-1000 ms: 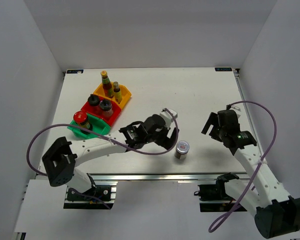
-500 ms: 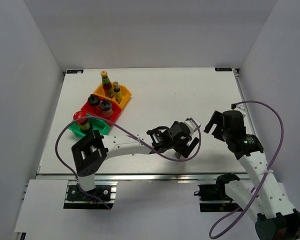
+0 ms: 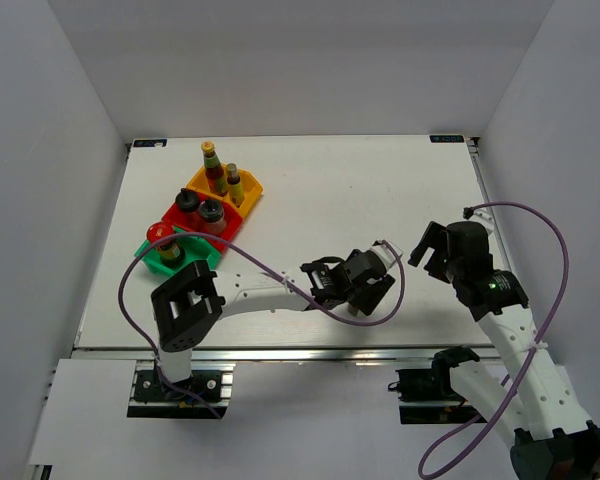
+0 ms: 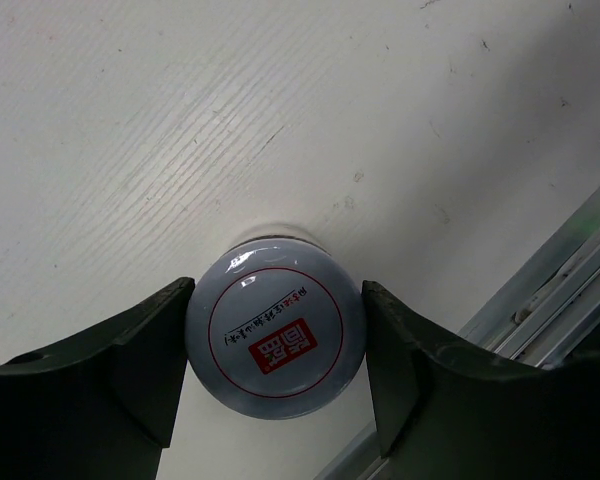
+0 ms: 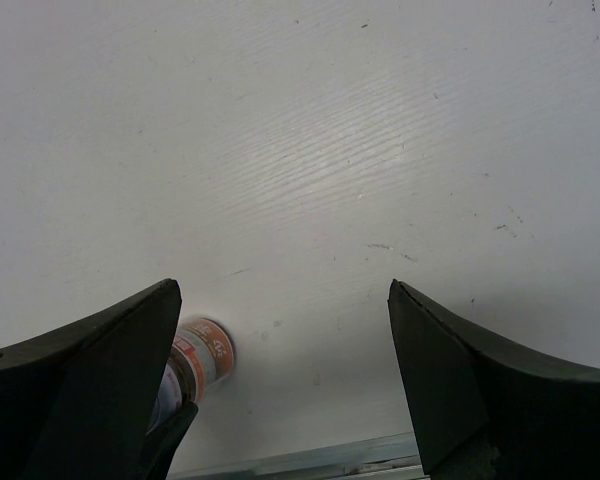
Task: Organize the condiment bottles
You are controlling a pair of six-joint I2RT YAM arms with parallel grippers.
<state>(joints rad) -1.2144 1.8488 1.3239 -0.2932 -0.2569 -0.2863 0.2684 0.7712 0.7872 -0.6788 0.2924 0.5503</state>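
White table filled the top view, with trays at upper left. Near the bottom middle, the left gripper was the nearer one. It pointed straight down and pinched the upright silver-lidded jar between both fingers. The right gripper hung spread wide, holding nothing.

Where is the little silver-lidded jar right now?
The silver-lidded jar stands between the left gripper fingers, near the table front edge, right of centre, just left of the open right gripper.

Yellow tray, red tray, green tray adjoining on table
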